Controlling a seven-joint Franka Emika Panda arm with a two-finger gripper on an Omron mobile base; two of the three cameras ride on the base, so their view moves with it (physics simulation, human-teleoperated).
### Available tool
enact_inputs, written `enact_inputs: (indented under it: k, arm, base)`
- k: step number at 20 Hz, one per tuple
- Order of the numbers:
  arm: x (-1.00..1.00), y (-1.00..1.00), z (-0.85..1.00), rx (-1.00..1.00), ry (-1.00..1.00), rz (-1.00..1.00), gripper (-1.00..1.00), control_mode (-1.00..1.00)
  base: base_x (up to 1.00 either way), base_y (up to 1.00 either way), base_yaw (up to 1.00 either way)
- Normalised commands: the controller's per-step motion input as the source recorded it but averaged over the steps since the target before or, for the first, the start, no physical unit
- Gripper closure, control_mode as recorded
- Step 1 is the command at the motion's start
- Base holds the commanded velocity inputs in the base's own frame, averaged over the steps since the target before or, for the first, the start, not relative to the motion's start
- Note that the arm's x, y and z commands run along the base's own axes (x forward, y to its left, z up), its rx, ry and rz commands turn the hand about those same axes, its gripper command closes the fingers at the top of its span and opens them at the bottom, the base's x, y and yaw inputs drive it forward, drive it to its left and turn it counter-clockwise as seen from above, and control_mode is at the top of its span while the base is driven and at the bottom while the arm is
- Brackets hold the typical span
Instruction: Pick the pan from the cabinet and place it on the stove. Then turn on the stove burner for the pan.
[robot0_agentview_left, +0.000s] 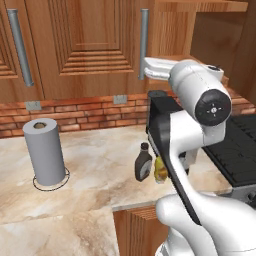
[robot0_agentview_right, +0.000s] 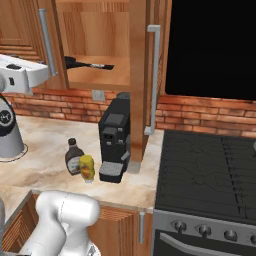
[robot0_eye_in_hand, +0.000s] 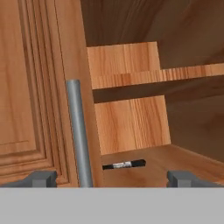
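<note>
Still on the pickup step: the gripper (robot0_eye_in_hand: 112, 178) hangs spread wide and empty outside the open cabinet (robot0_agentview_right: 137, 75), so next it needs to reach in toward the pan (robot0_agentview_right: 75, 62) at the shelf's back left.

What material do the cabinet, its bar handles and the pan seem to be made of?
The cabinet: reddish-brown wood with visible grain and a satin look. Its bar handles: plain grey, probably brushed metal. The pan: matte black, perhaps coated metal, with a pale silvery band partway along the handle; the rendering leaves this open.
</note>
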Motion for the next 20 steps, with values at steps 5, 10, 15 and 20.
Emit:
enact_inputs:
  k: [5,10,15,20]
  arm:
    - [0.41,0.0,0.0,0.0,-0.02,0.11,-1.0,-1.0]
    - [0.14,0.12,-0.03,0.0,-0.09,0.02,-1.0,-1.0]
    - [0.0,0.3,-0.03,-0.02,-0.15,0.0,-1.0,-1.0]
    - [0.02,0.12,0.0,-0.02,-0.1,-0.02,-1.0,-1.0]
  base:
    - [0.0,0.0,0.0]
    - [0.0,0.0,0.0]
    - [0.0,0.0,0.0]
    - [0.0,0.0,0.0]
